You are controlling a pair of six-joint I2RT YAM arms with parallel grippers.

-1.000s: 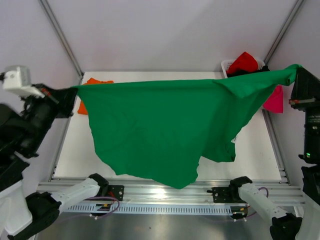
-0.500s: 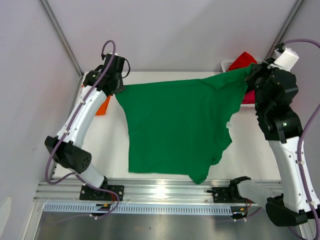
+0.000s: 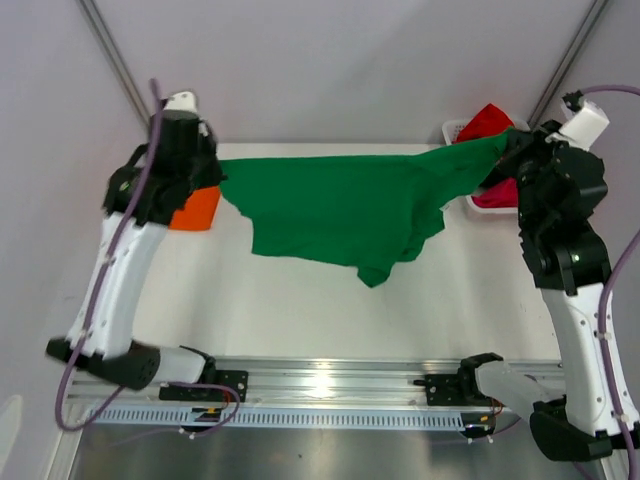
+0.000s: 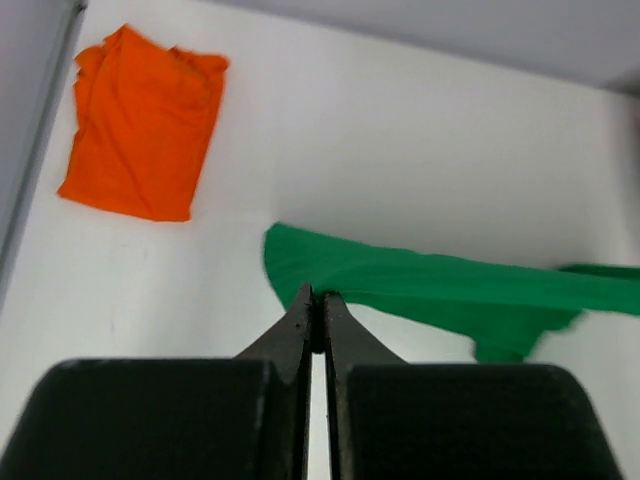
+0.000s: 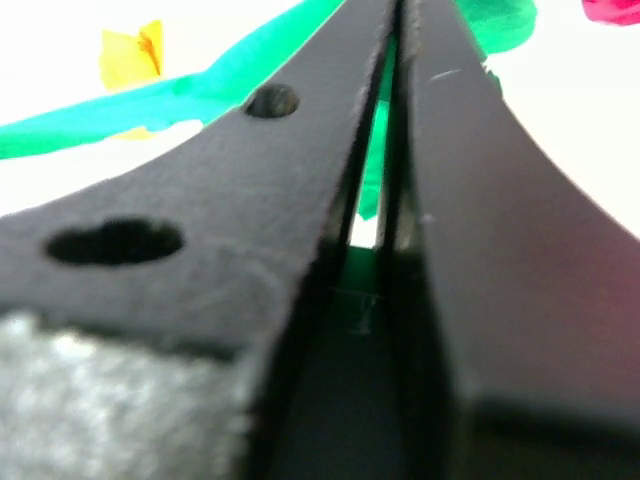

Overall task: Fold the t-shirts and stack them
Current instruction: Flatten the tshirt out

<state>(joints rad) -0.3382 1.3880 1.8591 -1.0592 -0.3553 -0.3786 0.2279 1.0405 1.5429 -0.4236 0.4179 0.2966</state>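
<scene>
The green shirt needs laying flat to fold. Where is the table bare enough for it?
The near half of the table is bare, from the hanging green t-shirt to the front rail. The far corners are crowded: the orange t-shirt at far left, the basket at far right.

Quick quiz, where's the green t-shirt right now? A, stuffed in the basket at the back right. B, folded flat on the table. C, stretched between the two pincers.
C: the green t-shirt spans from the left pincer to the right pincer, each shut on an edge of it.
</scene>
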